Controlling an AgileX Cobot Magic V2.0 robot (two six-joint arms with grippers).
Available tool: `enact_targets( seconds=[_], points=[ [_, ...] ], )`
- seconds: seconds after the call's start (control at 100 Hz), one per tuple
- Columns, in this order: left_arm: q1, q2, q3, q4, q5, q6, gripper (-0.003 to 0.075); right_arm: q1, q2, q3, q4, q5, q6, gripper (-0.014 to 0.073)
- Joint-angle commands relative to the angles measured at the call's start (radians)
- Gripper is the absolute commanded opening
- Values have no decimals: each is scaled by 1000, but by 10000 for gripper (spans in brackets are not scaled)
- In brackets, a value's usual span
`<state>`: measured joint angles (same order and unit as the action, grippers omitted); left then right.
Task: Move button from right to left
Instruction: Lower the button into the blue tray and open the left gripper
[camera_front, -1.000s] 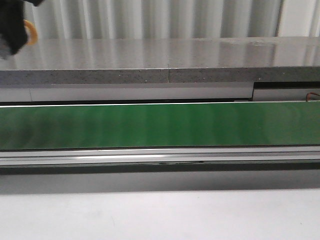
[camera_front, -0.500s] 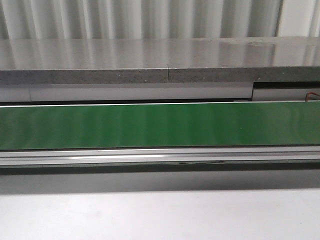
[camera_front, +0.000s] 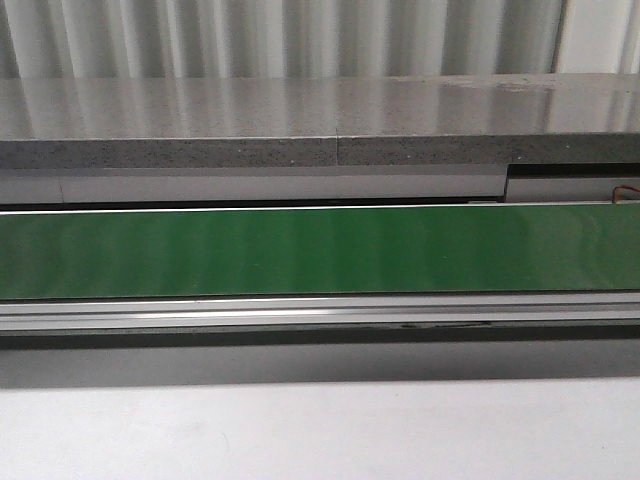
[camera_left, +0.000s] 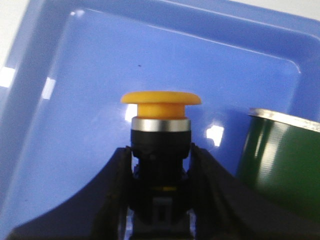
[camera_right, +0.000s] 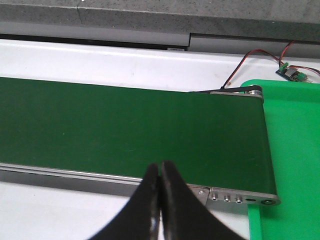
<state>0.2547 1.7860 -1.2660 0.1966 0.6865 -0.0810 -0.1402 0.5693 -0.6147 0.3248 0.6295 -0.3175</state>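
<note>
No text, label, brand, number or sign can be read in any of the views. The surfaces on which print might be expected, namely the green conveyor belt (camera_front: 320, 250), the blue tray (camera_left: 90, 100) and the button (camera_left: 161, 107) with its yellow cap, are seen to be plain. Nothing legible is offered by the small circuit board (camera_right: 295, 73) beside the far end of the belt, which is too small to be made out.

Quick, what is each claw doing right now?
Left gripper: closed on the yellow-capped push-button switch, above a blue plastic tray.
Right gripper: closed, holding nothing, above the green conveyor belt.
</note>
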Motion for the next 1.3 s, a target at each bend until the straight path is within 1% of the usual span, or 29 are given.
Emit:
enact_targets(
  seconds=[0.0,0.23,0.44,0.52,0.69,0.85,0.9,0.95,1.02,1.06,1.07,1.09,1.14,1.21,1.26,1.29],
  points=[
    [-14,-15,-25,-8,-45,0,-20,-4,-1,-23,9,-60,-9,-67],
    [-12,49,-25,-8,-37,20,-20,-4,-1,-23,9,-59,-9,-67],
    [23,52,-20,-39,-43,20,-19,-4,-1,-23,9,-58,-9,-67],
    [41,53,-17,-68,-43,33,-19,-4,-1,-23,9,-58,-9,-67],
    [54,53,-17,-174,-51,126,-19,-4,-1,-23,9,-58,-9,-67],
    [54,61,-17,-180,-51,126,-15,-4,-1,-23,9,-58,-9,-67],
    [54,67,-17,-197,-48,126,1,-4,-1,-23,9,-58,-9,-67],
    [54,75,-13,-205,-47,126,39,-4,-1,-23,9,-58,-9,-67],
    [54,85,-9,-210,-40,126,135,-4,-1,-23,9,-58,-9,-67],
    [56,88,-7,-210,-40,126,214,-4,-1,-23,9,-58,-9,-67],
    [57,88,-5,-210,-40,126,243,-4,-1,-23,9,-58,-9,-67],
    [61,88,-5,-210,-40,126,273,-4,-1,-23,9,-58,-9,-67],
    [65,88,-7,-214,-40,126,400,-4,-1,-23,9,-58,-9,-67],
    [80,86,-8,-219,-40,114,526,-4,-1,-23,9,-58,-9,-67],
    [89,84,-8,-224,-39,106,570,-4,-1,-23,9,-58,-9,-67],
    [98,82,-8,-229,-36,106,578,-4,-1,-23,9,-58,-9,-67]
  ],
)
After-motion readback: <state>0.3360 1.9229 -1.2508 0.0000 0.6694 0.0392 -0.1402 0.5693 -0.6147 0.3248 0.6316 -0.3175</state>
